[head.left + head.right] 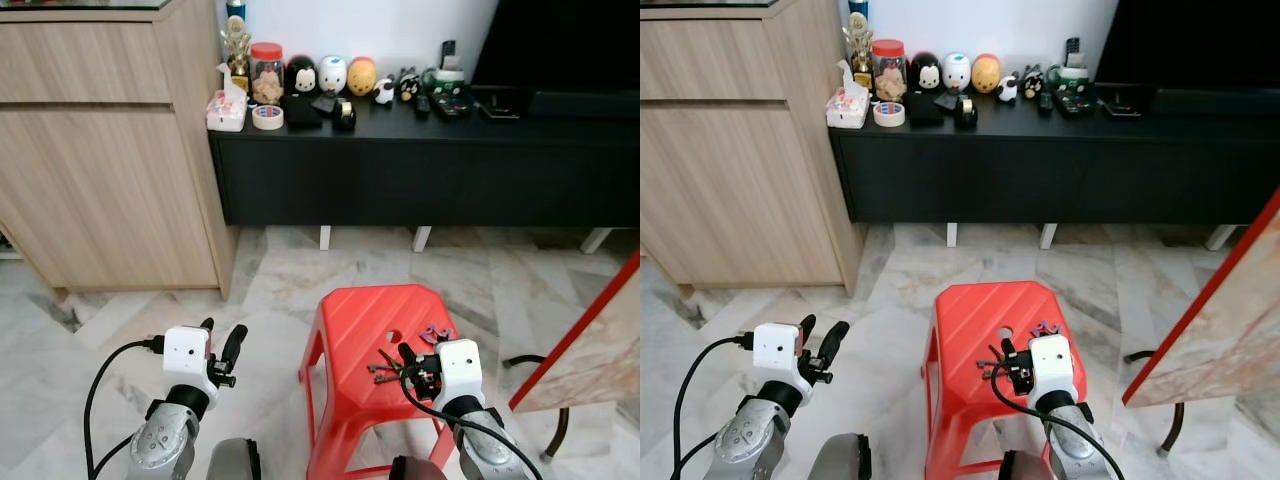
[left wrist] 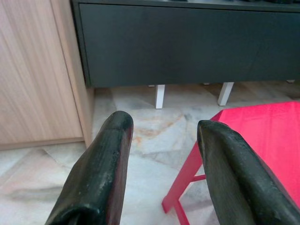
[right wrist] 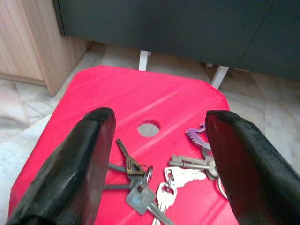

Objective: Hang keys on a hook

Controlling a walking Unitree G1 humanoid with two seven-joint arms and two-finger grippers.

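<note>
Standing before a black cabinet [image 1: 420, 165], the robot faces a red stool [image 1: 360, 325] whose seat carries the keys [image 3: 159, 180]. Right tool [image 3: 157, 154] hovers just above them, fingers spread wide and empty, the bunch lying between and slightly below. Left tool [image 2: 161, 173], also wide open and empty, sits well apart beside the stool. No hook visible.

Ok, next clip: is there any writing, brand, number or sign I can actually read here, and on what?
None can be read.
Jar with the red lid: no label legible.
Tissue pack on the black cabinet: print too small and blurred.
Keys on the red stool, between the right gripper's open fingers: no stamped marks can be made out.
Left gripper: open, no marking.
</note>
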